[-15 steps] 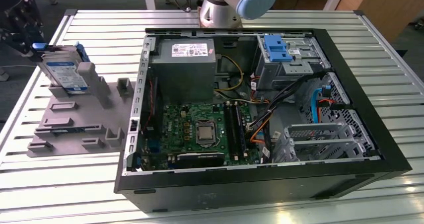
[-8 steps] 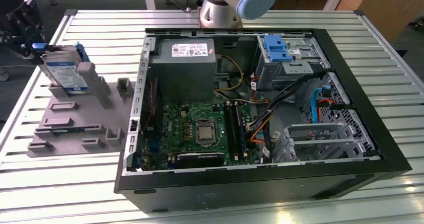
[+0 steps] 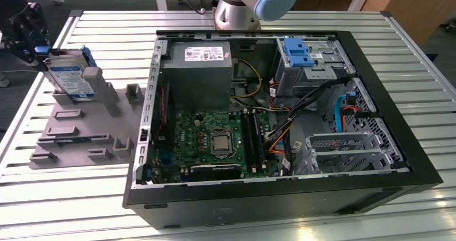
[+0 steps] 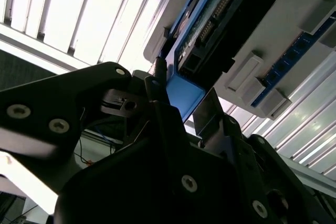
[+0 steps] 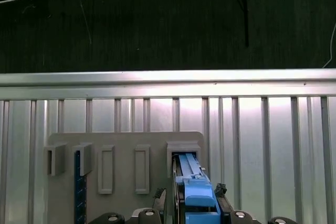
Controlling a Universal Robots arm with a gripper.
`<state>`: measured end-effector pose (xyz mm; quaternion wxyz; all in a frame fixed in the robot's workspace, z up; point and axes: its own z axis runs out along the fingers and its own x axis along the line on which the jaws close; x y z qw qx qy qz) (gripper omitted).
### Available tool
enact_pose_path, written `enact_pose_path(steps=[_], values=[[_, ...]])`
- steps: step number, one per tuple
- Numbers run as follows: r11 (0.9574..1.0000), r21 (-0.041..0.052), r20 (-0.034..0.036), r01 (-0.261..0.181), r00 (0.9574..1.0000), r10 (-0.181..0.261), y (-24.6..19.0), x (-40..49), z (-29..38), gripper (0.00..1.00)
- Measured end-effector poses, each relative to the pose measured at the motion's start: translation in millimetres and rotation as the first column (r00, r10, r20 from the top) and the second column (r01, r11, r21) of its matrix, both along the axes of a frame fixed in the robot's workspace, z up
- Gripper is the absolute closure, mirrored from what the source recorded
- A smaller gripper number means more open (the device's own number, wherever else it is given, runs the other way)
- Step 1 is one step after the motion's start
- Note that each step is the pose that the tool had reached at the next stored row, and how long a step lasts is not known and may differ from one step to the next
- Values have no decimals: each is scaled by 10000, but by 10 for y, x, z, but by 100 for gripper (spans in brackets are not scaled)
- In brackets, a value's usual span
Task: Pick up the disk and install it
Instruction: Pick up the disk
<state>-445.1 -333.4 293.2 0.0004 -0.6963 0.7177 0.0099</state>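
Note:
The disk (image 3: 71, 78) stands on edge in a slot of the grey holder (image 3: 78, 134), at the exterior view's left: a silver drive with a white-and-blue label in a blue carrier frame. My gripper (image 3: 37, 49) is at its upper end. In the first wrist view the blue frame (image 5: 192, 179) sits between my fingers (image 5: 220, 191), which press against both its sides, and my gripper (image 5: 193, 199) is shut on it. The second wrist view shows the disk's circuit-board side (image 4: 210, 24) and the frame's blue tab clamped in the gripper (image 4: 184, 95). The disk's lower end still rests in the holder slot.
An open computer case (image 3: 285, 186) lies on the slatted metal table (image 3: 85, 198), to the right of the holder in the exterior view. Inside are a grey box with a white sticker (image 3: 196, 64), a motherboard (image 3: 213, 139) and a drive bay with a blue latch (image 3: 296, 51). The arm's base (image 3: 246, 6) stands behind the case.

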Motion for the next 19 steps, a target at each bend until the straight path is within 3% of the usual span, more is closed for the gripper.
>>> enact_pose_path(steps=[11, 19], values=[[10000, -1, -1, 1, 10000, -1, 1, 1, -48, 53], [9999, -19, 0, 103, 9999, -103, 33, 3, -51, 53]])
